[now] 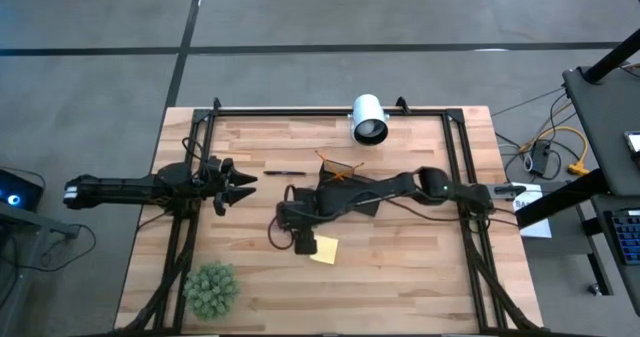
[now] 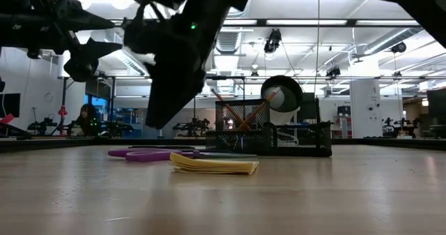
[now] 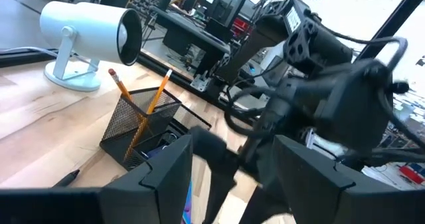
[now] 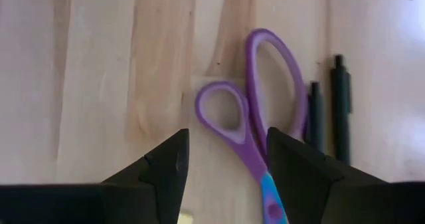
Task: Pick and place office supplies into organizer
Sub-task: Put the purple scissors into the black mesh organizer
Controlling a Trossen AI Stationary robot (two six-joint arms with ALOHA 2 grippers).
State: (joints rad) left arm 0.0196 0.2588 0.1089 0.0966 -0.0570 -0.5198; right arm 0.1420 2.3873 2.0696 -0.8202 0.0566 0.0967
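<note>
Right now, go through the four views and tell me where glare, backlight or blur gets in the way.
Low view: bright ceiling lights silhouette the arms; the flat yellow sticky-note pad stays readable. Left wrist view: bright ceiling lights wash out the upper right; the black mesh organizer is clear. Right wrist view: the purple-handled scissors look soft. High view: even light, no glare on the pale wooden table.

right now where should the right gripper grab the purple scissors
On the handle neck, just below the loops, coming straight down. The purple scissors lie flat on the table under the open right gripper, and that narrow neck fits between its fingers.
</note>
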